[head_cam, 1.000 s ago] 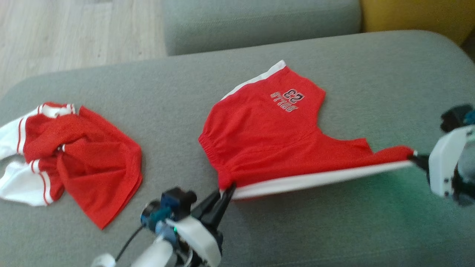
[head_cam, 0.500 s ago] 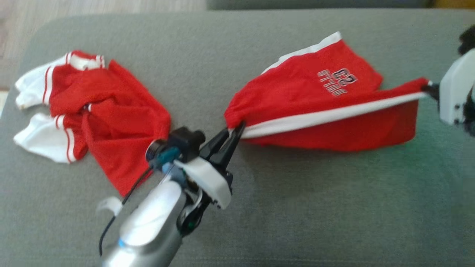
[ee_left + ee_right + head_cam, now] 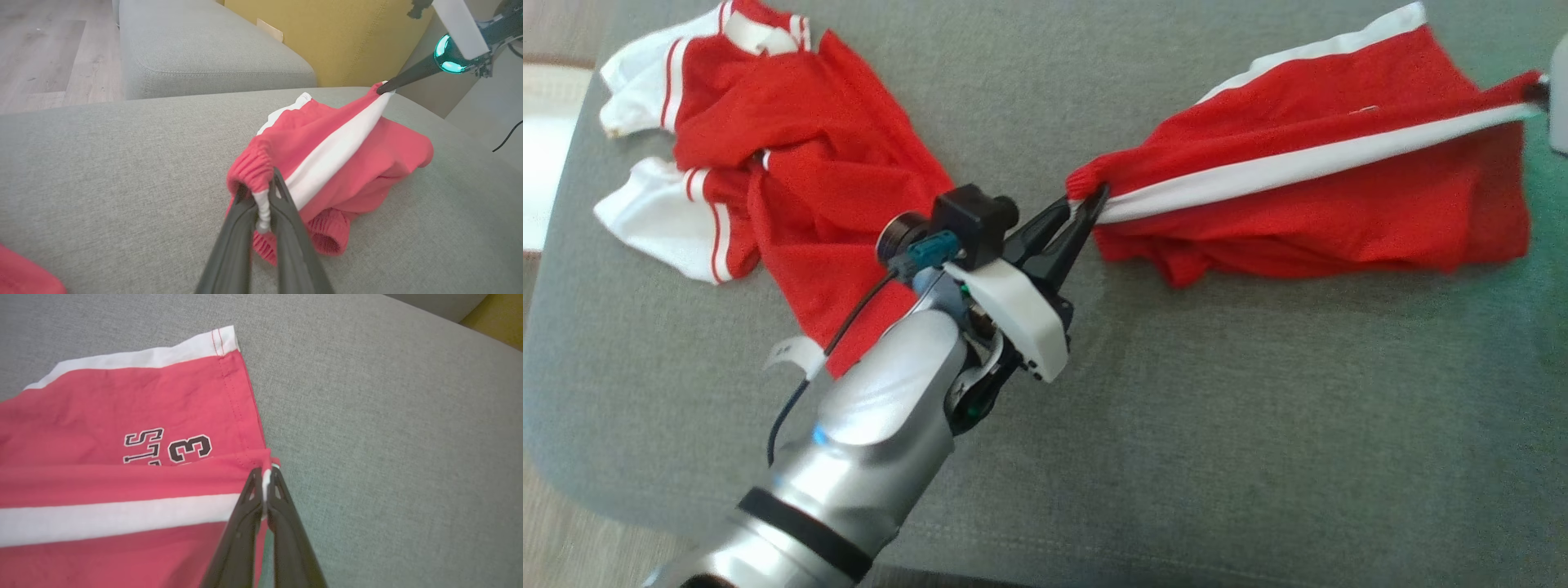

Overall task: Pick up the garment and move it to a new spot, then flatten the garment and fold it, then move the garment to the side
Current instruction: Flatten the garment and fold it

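Head view is showing the red shorts [image 3: 1339, 204] being held stretched over the grey cushion [image 3: 1258, 408], with the left gripper [image 3: 1090, 204] clamping the waistband and the right gripper [image 3: 265, 473] clamping the hem. The folding is looking underway; moving aside is remaining.

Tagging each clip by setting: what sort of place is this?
Probably a home living room: a grey sofa, a yellow cushion behind it, wood-look floor beside it, and red shorts on its seat.
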Tool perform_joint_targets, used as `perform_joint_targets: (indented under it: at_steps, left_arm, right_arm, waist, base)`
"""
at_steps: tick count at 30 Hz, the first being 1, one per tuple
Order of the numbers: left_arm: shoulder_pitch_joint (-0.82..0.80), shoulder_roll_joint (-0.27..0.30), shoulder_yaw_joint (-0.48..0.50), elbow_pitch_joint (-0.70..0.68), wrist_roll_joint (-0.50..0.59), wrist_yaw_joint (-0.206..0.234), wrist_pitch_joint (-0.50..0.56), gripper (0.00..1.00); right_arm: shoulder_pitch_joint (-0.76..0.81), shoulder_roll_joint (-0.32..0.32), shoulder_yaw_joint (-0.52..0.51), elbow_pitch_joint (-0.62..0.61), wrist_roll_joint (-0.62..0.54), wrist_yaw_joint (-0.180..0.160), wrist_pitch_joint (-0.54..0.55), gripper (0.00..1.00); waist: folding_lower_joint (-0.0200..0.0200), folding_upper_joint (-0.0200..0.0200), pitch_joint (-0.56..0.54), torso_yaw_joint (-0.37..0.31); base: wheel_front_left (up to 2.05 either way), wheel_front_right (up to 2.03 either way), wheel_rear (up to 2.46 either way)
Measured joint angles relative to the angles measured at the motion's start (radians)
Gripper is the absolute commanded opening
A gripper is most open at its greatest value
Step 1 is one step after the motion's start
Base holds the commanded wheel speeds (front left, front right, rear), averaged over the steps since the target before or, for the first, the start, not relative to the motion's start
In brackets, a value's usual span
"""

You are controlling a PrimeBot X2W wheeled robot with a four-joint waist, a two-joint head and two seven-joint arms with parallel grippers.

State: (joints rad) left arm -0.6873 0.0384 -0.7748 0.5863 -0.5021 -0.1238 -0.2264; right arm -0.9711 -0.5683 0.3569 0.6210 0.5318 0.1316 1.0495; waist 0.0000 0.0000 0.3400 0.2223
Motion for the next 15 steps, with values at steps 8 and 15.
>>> perform_joint_targets:
  at_steps: [8,15]
  left_arm:
    - [-0.084,-0.002,-0.095,0.004,-0.106,0.010,-0.015,0.00]
    - [-0.138,-0.004,-0.164,0.002,-0.182,0.038,-0.023,0.00]
  right_arm:
    - [-0.077,0.019,-0.004,0.042,-0.048,0.000,-0.002,0.00]
    - [-0.123,0.024,0.035,0.072,-0.049,0.000,-0.059,0.00]
  waist:
    - [0.0001,0.0000,0.065,0.045]
    - [0.0000,0.0000,0.095,0.072]
  base:
    - [0.00,0.00,0.00]
    - [0.00,0.00,0.00]
